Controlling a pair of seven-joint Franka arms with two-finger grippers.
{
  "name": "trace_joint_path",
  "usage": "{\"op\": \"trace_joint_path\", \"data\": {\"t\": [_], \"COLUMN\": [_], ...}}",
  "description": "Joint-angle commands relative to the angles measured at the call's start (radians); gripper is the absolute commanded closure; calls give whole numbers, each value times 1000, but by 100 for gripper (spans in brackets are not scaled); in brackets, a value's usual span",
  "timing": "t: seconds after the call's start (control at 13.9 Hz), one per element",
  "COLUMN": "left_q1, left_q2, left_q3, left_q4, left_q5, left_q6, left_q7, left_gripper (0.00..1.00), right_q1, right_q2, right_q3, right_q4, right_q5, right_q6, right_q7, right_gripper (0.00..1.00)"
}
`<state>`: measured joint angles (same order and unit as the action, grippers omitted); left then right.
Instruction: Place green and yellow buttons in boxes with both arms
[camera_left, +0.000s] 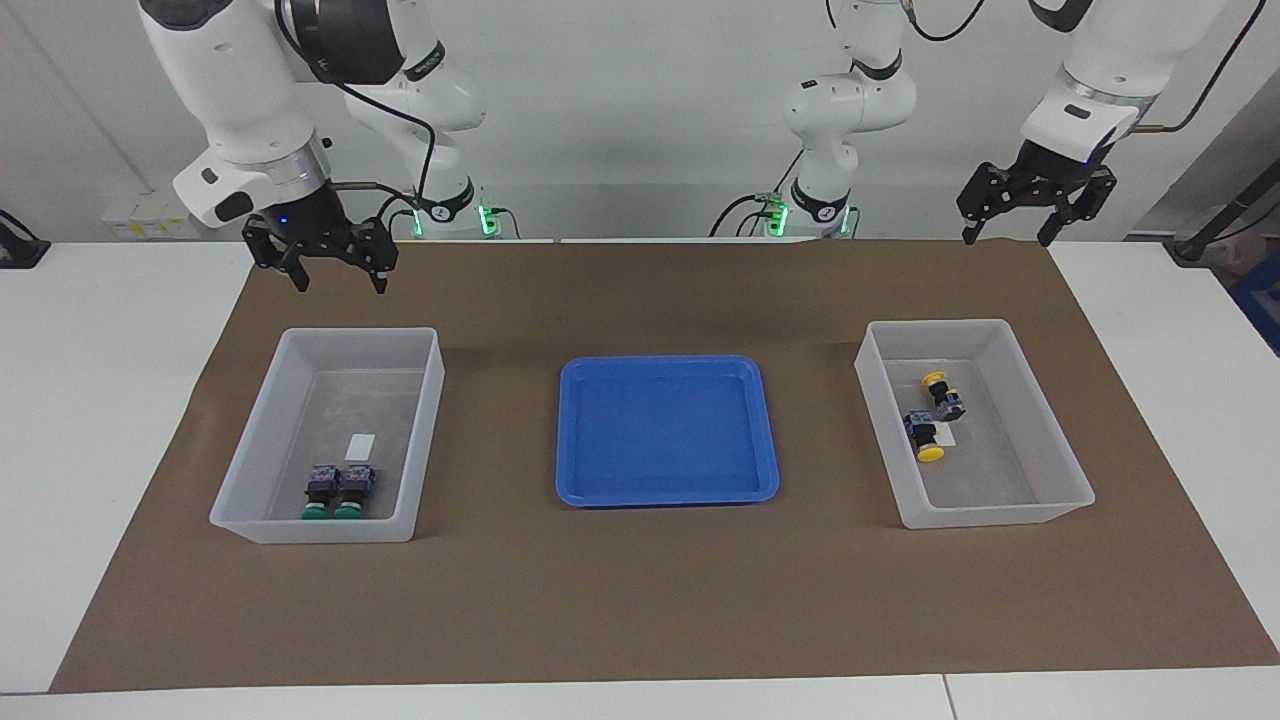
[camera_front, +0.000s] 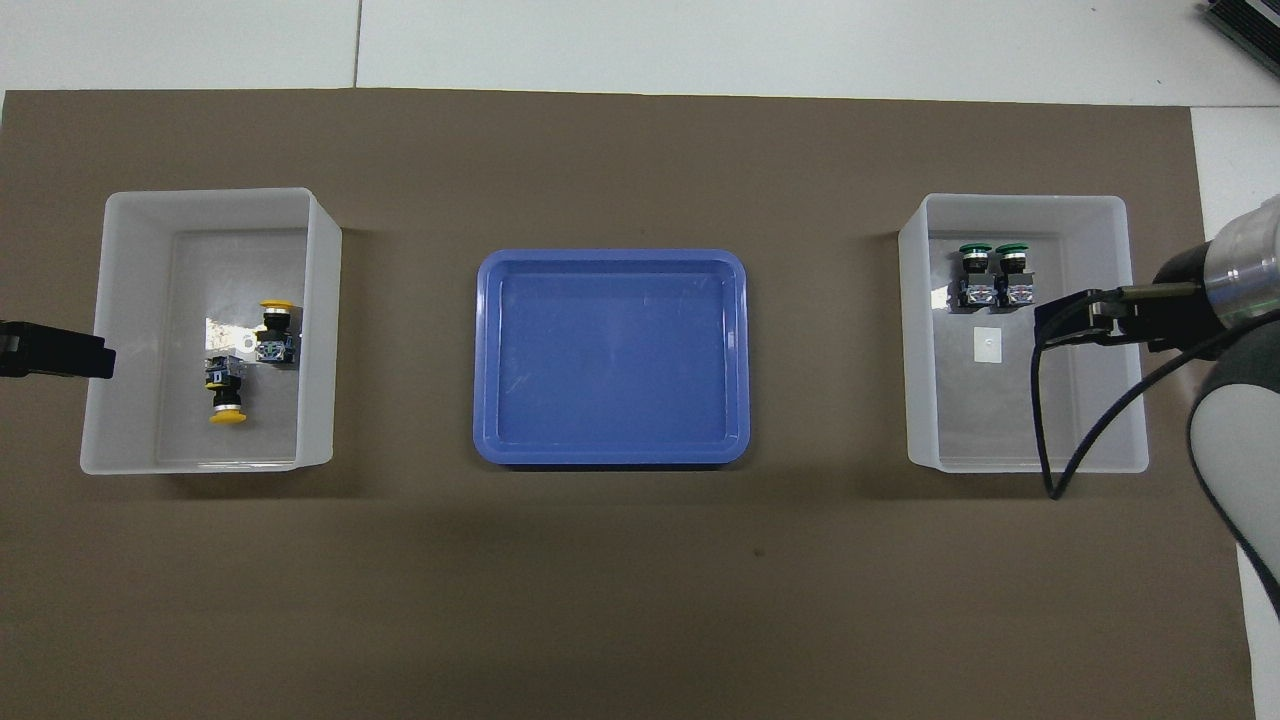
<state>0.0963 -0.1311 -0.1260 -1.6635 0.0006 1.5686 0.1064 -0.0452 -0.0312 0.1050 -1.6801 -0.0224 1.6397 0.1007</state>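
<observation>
Bright even overhead light, soft shadows beside the bins (camera_left: 330, 340), both views sharp, faint sheen on blue tray (camera_front: 610, 455)

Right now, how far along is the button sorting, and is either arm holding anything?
It looks finished. Both green buttons lie in the bin at the right arm's end; both yellow buttons lie in the bin at the left arm's end. The blue tray holds nothing. The right gripper and left gripper are raised, open and carrying nothing. Nothing seems left.
</observation>
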Motion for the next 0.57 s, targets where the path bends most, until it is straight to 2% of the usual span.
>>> {"op": "trace_joint_path", "data": {"t": [0.0, 0.5], "left_q1": [-4, 6], "left_q2": [-18, -33], "left_q3": [2, 2], "left_q4": [-13, -39], "left_q5": [-11, -11], "left_q6": [-7, -2], "left_q7": [-7, 7], "left_gripper": [0, 0], "right_q1": [-7, -7], "right_q2": [-19, -19], "right_q3": [2, 2], "right_q4": [-21, -21], "right_q5": [22, 24], "right_q6": [3, 5], "right_q7": [22, 31], "right_gripper": [0, 0]}}
